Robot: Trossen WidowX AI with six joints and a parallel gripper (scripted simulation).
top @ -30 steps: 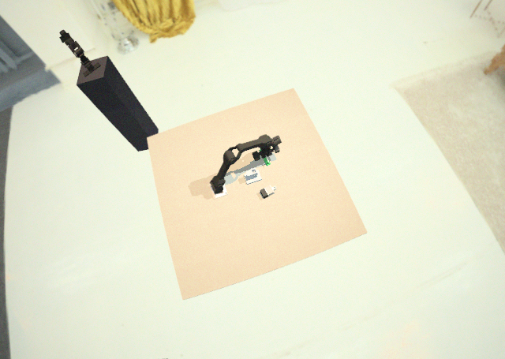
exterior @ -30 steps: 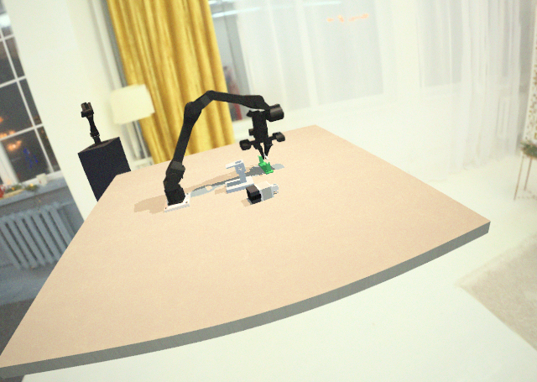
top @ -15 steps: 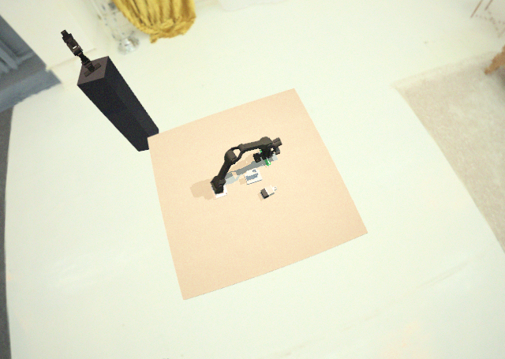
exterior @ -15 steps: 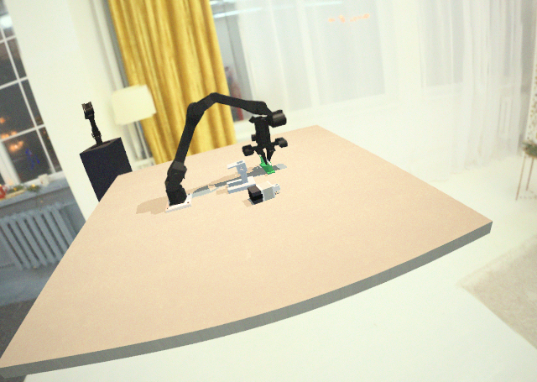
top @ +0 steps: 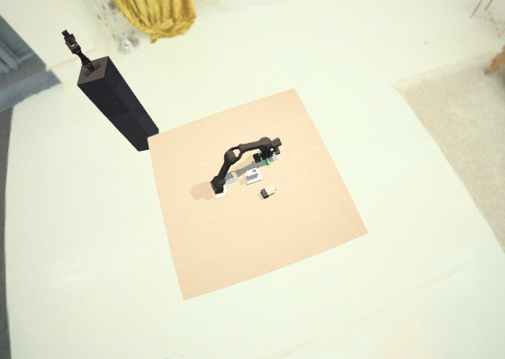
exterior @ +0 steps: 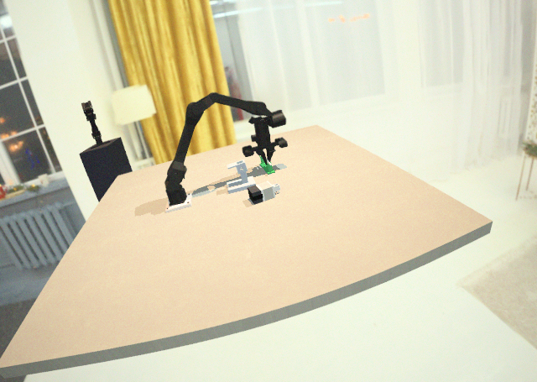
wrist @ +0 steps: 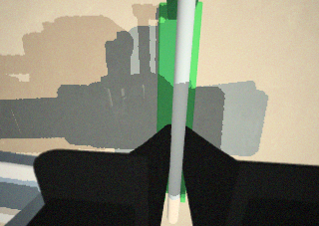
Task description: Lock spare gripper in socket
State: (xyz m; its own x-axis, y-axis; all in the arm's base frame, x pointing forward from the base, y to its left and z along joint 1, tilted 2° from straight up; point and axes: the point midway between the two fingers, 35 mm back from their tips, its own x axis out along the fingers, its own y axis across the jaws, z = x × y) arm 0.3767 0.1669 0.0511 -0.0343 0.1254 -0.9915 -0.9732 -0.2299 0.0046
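My gripper [exterior: 267, 163] [wrist: 175, 129] is shut on the lock pin [wrist: 183, 52], a slim pale grey rod. In the wrist view the pin runs lengthwise over the green holder [wrist: 167, 52] [exterior: 268, 169] [top: 267, 162]; I cannot tell whether they touch. The pale mount [top: 253, 177] [exterior: 242, 175] stands nearer the arm's base, with no pin seen in its raised socket, though the socket is small in view. The spare gripper [top: 267, 192] [exterior: 268, 191], a black block with a pale body and spigot, lies on its side in front of the mount.
The arm's white base plate [top: 221, 194] [exterior: 181, 206] sits on the tan table [top: 245, 241] [exterior: 260, 265], left of the mount. A dark pedestal [top: 122, 102] [exterior: 106, 165] with a second small arm [top: 73, 47] [exterior: 92, 119] stands beyond the table's left back corner.
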